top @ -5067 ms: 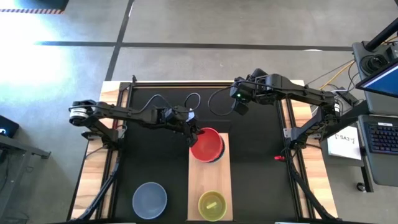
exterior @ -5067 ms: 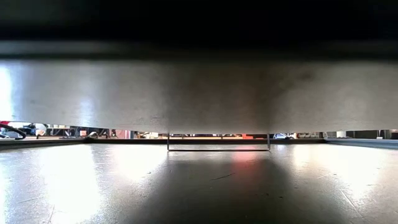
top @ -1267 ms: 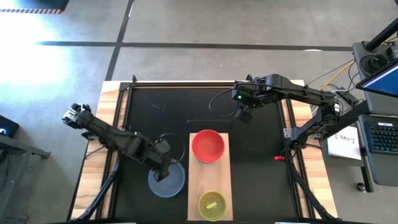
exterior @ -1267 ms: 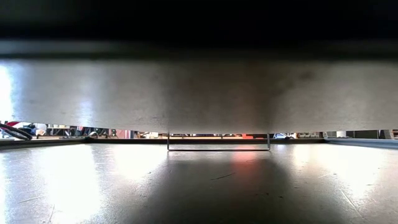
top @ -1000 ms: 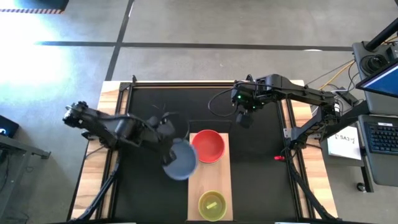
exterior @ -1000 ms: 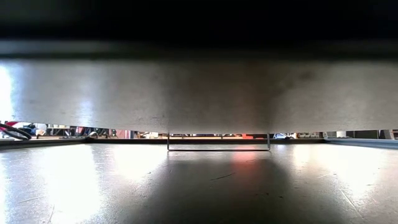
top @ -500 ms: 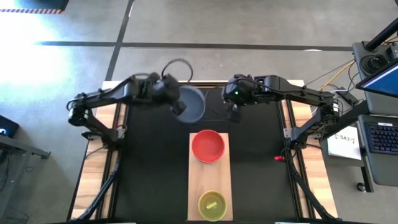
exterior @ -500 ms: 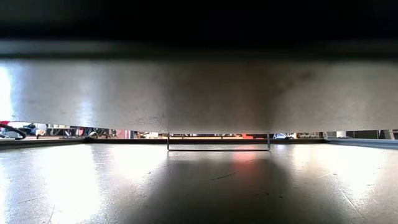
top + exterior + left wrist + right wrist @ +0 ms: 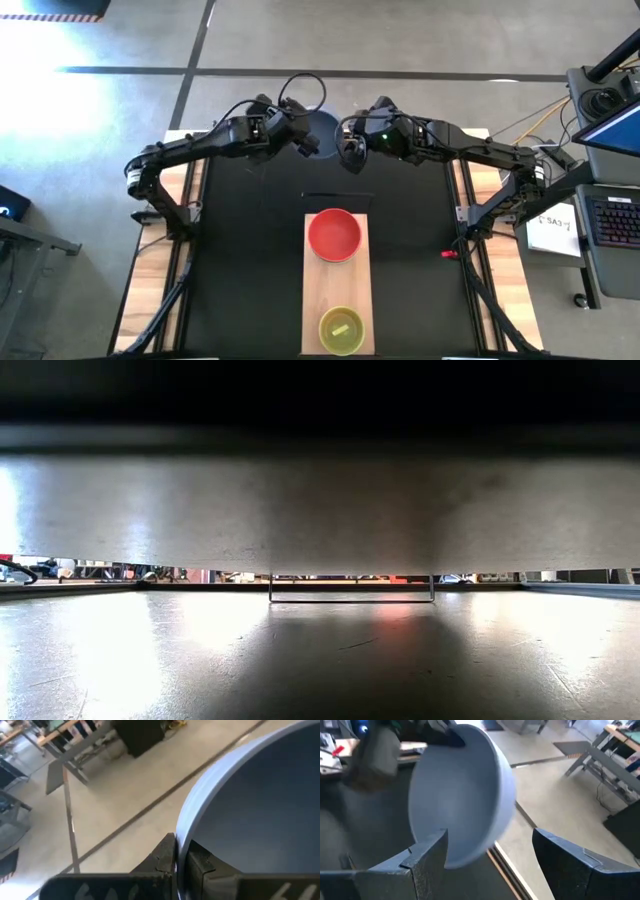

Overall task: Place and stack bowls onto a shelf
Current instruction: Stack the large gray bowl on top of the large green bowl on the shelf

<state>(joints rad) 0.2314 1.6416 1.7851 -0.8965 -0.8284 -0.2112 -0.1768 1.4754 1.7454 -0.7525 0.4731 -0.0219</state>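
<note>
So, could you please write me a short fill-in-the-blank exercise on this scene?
1. The left gripper is shut on the rim of the ____ bowl.
2. The red bowl sits on the ____.
3. The right gripper is ____, beside the held bowl.
4. The bowl nearest the shelf's near end is ____.

Missing: grey-blue; shelf; open; yellow

This looks like a robot lab or workshop. The floor (image 9: 400,40) is bare grey concrete with dark lines across it. The black table (image 9: 250,250) sits in a wooden frame with metal rails. Beside it is a desk with a keyboard (image 9: 612,222) and a laptop (image 9: 610,125). Loose cables (image 9: 530,125) hang near them. More work tables (image 9: 60,740) stand farther off.
</note>
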